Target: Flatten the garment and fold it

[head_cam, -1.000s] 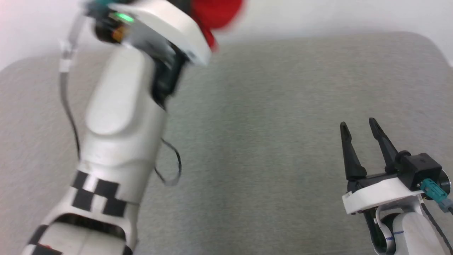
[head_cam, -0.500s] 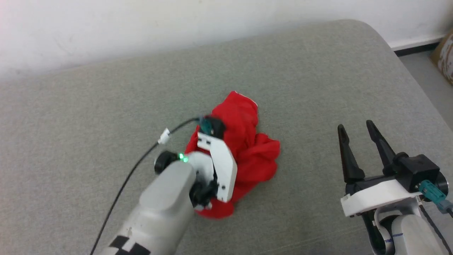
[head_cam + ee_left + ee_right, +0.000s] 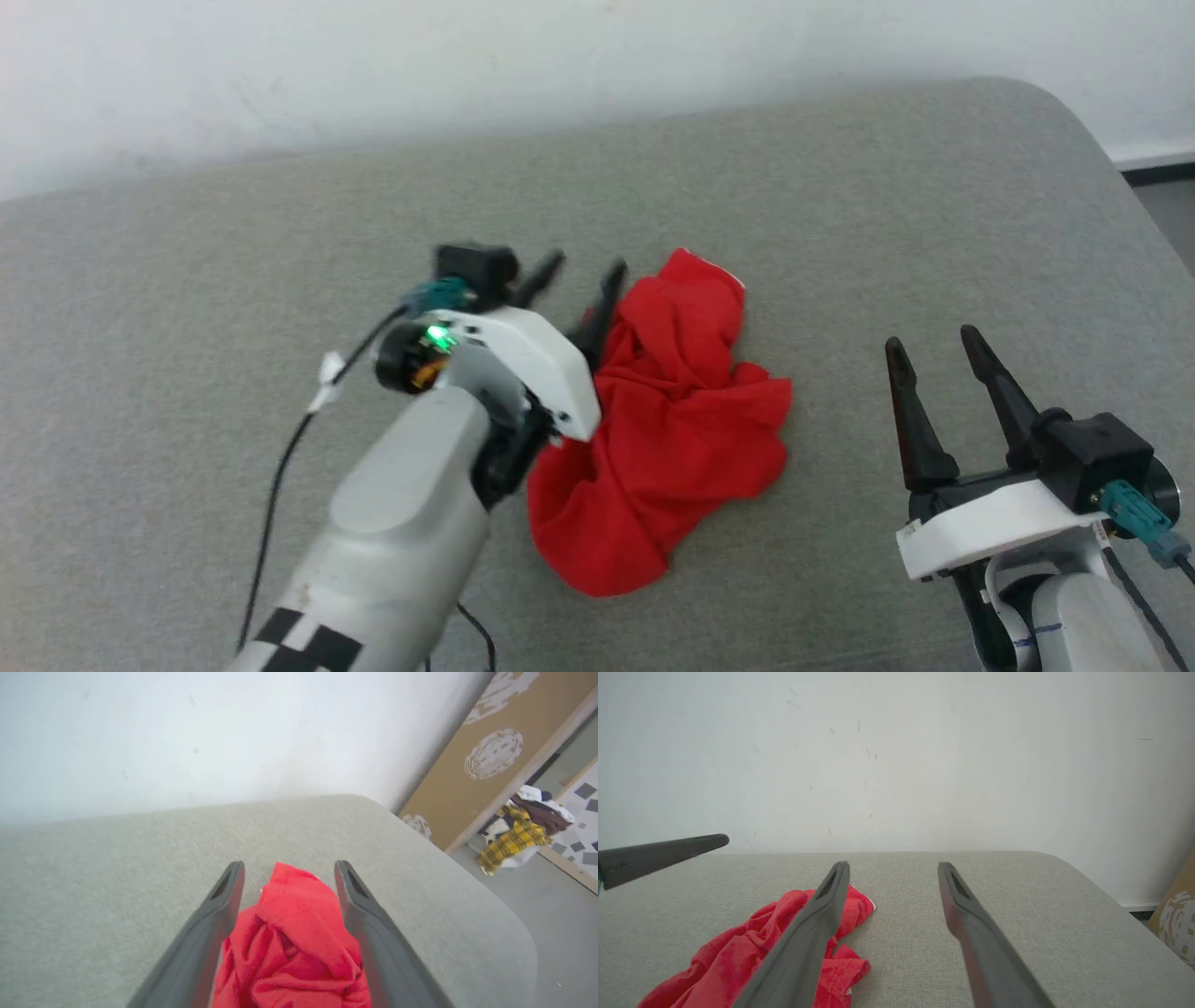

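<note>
Toward the left of the grey upholstered surface (image 3: 840, 187), the left gripper (image 3: 588, 264) hovers at the far-left flank of the garment (image 3: 672, 439). Its two dark fingers are spread wide and clamp nothing. The left wrist view looks along them at the red heap bunched between them, though whether cloth brushes either finger I cannot tell. The garment itself, a pair of bright red shorts, lies crumpled in a loose mound about the middle of the surface, well clear of the rounded right corner and of the back edge under the white wall (image 3: 560, 56). One lobe reaches toward that back edge and ends in a sliver of white trim (image 3: 734, 278); no print is visible among the folds. Further right, near the front edge and well apart from the cloth, the right gripper (image 3: 934, 339) points forward with its fingers parted and nothing between them. The fabric looks thin, light and limp, probably a little slick, so it should drape, slide and fold over itself rather than keep any shape. A pinch deep into the mound would likely gather several layers at once. The white-trimmed tip or another outer hem seems the better hold, ideally one edge per gripper so the shorts can be drawn out flat.
</note>
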You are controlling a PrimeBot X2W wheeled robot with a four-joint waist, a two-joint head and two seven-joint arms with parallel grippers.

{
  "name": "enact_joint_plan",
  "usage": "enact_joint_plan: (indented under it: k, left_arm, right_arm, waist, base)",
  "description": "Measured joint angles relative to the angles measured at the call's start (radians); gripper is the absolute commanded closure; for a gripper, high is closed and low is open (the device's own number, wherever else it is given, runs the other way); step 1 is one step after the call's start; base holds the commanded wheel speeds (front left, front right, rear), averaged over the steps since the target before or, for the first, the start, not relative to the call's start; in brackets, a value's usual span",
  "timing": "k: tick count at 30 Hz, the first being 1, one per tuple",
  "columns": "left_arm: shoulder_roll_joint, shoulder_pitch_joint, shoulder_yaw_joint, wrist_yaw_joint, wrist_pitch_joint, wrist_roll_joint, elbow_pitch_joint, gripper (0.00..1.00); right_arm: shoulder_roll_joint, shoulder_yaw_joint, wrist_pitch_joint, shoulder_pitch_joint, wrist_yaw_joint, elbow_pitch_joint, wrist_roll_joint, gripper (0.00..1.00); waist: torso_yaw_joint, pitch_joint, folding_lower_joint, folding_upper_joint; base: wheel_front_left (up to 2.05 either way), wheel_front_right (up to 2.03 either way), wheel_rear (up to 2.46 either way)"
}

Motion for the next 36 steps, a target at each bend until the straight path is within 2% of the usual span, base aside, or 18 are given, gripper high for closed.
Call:
enact_joint_plan:
  k: [2,4,8,13,22,32,36]
  left_arm:
    - [0.029,0.002,0.024,0.007,-0.127,0.021,-0.045,0.0]
    - [0.063,0.016,0.058,0.021,-0.181,0.036,-0.094,0.0]
    - [0.127,0.109,0.137,0.048,-0.198,0.096,-0.241,0.0]
    - [0.156,0.285,0.255,0.07,-0.199,0.193,-0.429,0.0]
    - [0.137,0.537,0.396,0.076,-0.199,0.298,-0.549,0.0]
    - [0.069,0.614,0.47,0.059,-0.199,0.362,-0.596,0.0]
    - [0.045,0.613,0.488,0.043,-0.199,0.377,-0.602,0.0]
  right_arm:
    - [0.0,-0.002,0.003,0.003,0.0,-0.003,-0.001,0.0]
    - [0.0,-0.004,0.009,0.007,0.0,-0.006,-0.002,0.0]
    - [0.0,-0.014,0.016,0.018,0.0,-0.018,-0.006,0.0]
    - [0.0,-0.021,0.019,0.027,0.0,-0.025,-0.009,0.0]
    - [0.0,-0.043,0.028,0.059,0.0,-0.028,-0.009,0.0]
    - [0.0,-0.055,0.049,0.07,0.0,-0.022,-0.018,0.0]
    - [0.0,-0.027,0.106,0.053,0.0,0.002,-0.027,0.0]
  waist:
    - [0.016,-0.006,0.0001,0.0]
    - [0.032,-0.014,0.0,0.0]
    - [0.061,-0.031,0.0,0.0]
    - [0.1,-0.045,0.0,0.0]
    - [0.162,-0.062,-0.0001,0.0]
    - [0.197,-0.054,0.0,-0.0001]
    - [0.204,-0.041,0.0,0.0]
  base:
    - [0.0,0.0,0.0]
    - [0.0,0.0,0.0]
    - [0.0,0.0,0.0]
    - [0.0,0.0,0.0]
    - [0.0,0.0,0.0]
    - [0.0,0.0,0.0]
    - [0.0,0.0,0.0]
